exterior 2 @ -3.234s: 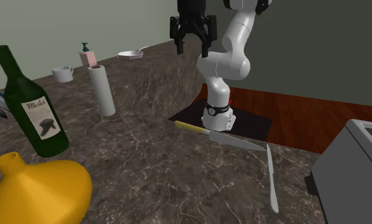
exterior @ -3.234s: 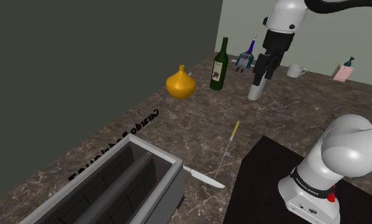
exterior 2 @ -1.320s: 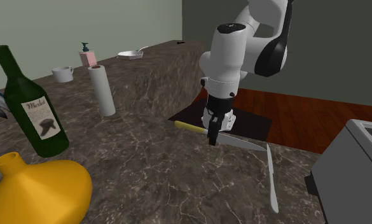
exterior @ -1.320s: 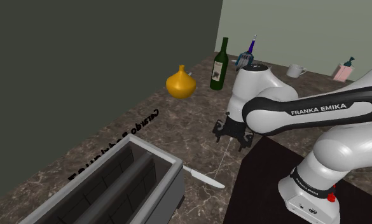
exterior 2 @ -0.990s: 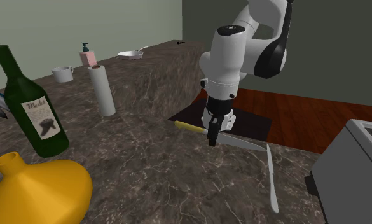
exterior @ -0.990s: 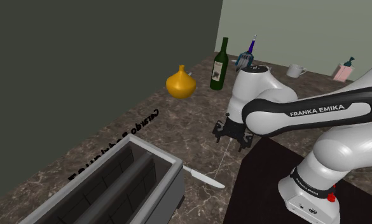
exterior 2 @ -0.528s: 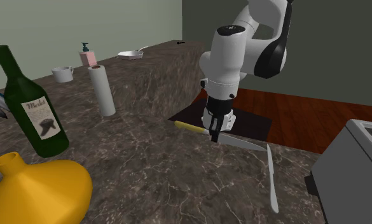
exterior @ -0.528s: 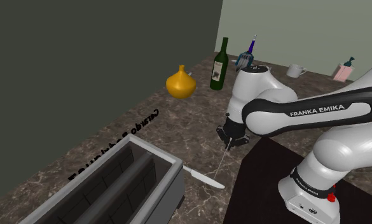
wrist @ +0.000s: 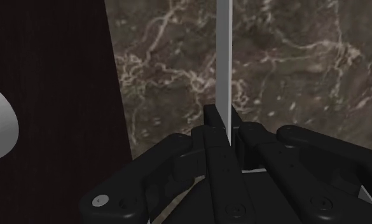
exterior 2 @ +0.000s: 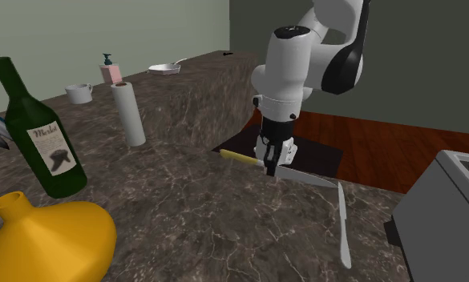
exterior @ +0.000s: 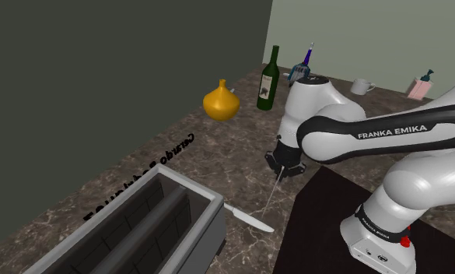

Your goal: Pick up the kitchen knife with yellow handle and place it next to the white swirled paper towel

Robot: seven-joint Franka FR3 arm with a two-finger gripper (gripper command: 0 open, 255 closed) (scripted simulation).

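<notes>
The gripper (exterior 2: pixel 270 168) is clamped on the knife (exterior 2: pixel 309 179) where the yellow handle (exterior 2: pixel 237 156) meets the blade, seemingly just off the counter (exterior 2: pixel 184 212). In the second exterior view the knife runs roughly 10-to-4 o'clock, handle leading. The paper towel (exterior 2: pixel 130 112) stands well apart, toward 10 o'clock.

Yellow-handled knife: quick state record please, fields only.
knife: along the counter edge, yellow handle pointing toward the paper towel roll
gripper: shut on the knife, near where handle meets blade
lifted: cannot tell
paper towel roll: upright, apart from the knife
other knife: flat on the counter by the toaster
</notes>
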